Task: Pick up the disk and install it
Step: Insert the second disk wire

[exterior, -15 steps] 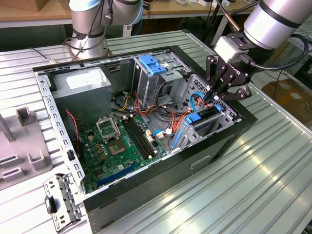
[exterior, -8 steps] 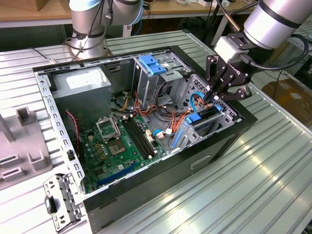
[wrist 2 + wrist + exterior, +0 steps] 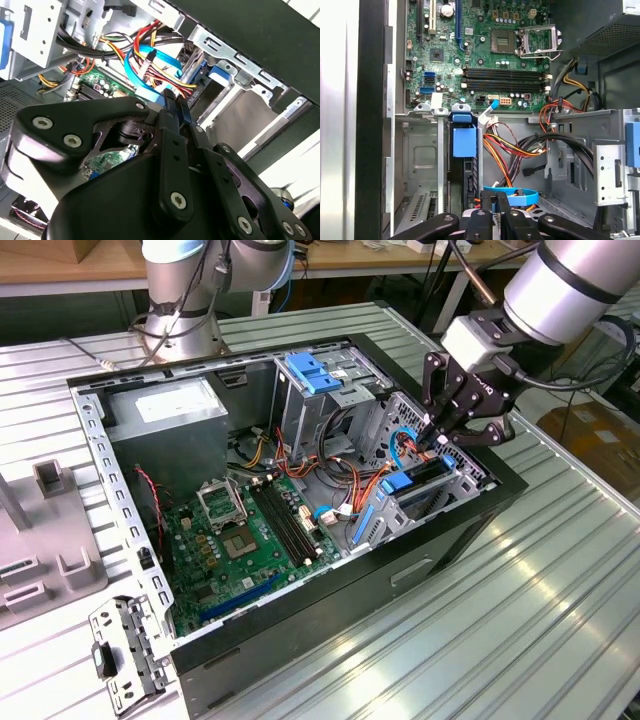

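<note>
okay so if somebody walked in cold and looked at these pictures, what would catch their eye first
Most likely the open computer case lying on the ribbed metal table, its green motherboard exposed. Next, the black end effector reaching into the drive cage at the exterior view's right, its fingers shut at the end of the disk, which stands on edge in its bay with a blue carrier tab. Orange, red and yellow cables tangle beside it.

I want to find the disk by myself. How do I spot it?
Look inside the open black computer case, at the metal drive cage beside the green motherboard. The disk stands on edge there, a thin dark slab with a blue plastic carrier, right under the black gripper.
</note>
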Available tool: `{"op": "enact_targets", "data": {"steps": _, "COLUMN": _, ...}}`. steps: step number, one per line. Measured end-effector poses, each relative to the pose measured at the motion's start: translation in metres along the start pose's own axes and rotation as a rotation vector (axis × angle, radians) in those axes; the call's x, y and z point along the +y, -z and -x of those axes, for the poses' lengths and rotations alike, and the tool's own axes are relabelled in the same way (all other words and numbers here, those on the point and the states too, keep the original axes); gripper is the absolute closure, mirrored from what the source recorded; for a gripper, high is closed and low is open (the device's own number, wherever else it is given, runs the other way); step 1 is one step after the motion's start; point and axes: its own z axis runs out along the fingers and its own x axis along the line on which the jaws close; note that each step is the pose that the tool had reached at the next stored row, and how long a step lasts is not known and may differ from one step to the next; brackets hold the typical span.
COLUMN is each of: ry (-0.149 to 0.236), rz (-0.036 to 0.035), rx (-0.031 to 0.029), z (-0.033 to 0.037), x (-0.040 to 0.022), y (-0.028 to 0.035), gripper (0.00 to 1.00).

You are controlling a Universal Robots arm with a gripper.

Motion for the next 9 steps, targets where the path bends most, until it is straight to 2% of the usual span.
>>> {"op": "enact_targets", "data": {"steps": 9, "ry": 0.000, "rz": 0.0001, "rx": -0.0013, "z": -0.0016, "x": 0.0017, "y": 0.0001, "gripper": 0.84}}
